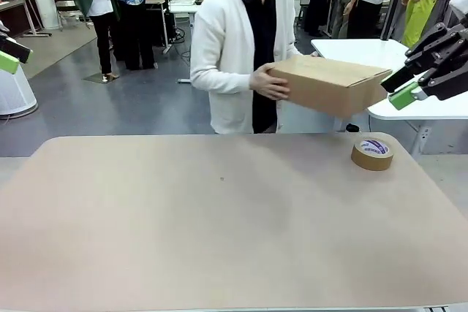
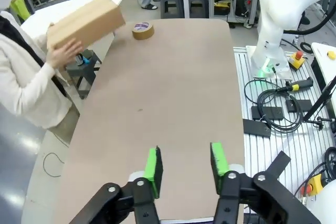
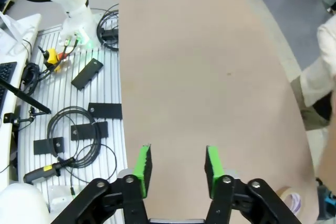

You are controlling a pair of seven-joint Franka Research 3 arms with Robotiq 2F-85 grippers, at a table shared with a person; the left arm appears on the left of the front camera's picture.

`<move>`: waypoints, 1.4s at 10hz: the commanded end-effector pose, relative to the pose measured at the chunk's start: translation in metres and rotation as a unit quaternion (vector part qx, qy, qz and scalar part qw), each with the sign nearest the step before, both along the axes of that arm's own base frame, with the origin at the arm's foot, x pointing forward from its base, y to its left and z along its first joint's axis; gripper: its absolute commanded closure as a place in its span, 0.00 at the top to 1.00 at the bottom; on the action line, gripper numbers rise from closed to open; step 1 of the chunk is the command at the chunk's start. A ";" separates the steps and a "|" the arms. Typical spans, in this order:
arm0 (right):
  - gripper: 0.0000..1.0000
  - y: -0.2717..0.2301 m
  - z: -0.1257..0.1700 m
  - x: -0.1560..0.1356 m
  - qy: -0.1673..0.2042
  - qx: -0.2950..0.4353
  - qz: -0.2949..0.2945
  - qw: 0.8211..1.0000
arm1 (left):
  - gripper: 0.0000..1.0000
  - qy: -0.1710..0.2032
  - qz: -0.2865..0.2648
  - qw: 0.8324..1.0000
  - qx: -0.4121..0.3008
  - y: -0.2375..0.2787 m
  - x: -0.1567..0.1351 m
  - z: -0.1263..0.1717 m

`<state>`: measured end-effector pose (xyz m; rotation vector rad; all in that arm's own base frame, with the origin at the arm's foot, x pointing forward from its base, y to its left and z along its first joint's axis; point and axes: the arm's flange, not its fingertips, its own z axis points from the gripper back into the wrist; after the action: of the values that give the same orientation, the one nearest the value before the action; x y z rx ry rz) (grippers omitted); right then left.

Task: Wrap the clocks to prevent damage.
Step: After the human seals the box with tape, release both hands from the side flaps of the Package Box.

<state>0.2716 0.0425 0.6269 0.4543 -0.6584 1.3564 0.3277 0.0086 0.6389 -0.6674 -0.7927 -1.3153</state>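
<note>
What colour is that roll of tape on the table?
The roll of tape is brown, with a white and purple label on top; the front view shows it best.

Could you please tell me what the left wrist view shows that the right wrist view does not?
The left wrist view has the person's cardboard box, held above the table's far edge, and the left hand, open above the table. The right wrist view has the right hand, also open and holding nothing. Both share the brown table and the tape roll, which the right wrist view catches at its bottom corner.
</note>
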 end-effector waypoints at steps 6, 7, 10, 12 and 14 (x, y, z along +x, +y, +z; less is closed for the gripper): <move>1.00 0.012 -0.004 -0.009 0.012 -0.029 -0.011 0.999 | 0.97 0.033 -0.013 0.999 0.013 0.004 0.003 -0.013; 1.00 0.016 0.000 -0.008 0.020 -0.045 -0.067 0.997 | 1.00 0.025 -0.029 0.999 0.038 0.003 0.001 -0.009; 1.00 0.009 -0.001 -0.003 0.002 -0.008 0.007 1.000 | 1.00 0.022 -0.005 1.000 0.003 0.001 0.005 -0.015; 1.00 0.011 0.001 -0.004 0.006 -0.011 -0.005 1.000 | 1.00 0.024 -0.011 1.000 0.010 0.002 0.004 -0.014; 1.00 -0.021 -0.022 0.020 0.014 0.083 0.066 0.994 | 1.00 0.048 -0.075 0.990 -0.106 0.027 0.039 -0.050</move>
<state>0.2764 0.0355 0.6204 0.5319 -0.6955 1.3993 0.3441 0.0216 0.6062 -0.8197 -0.7812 -1.3255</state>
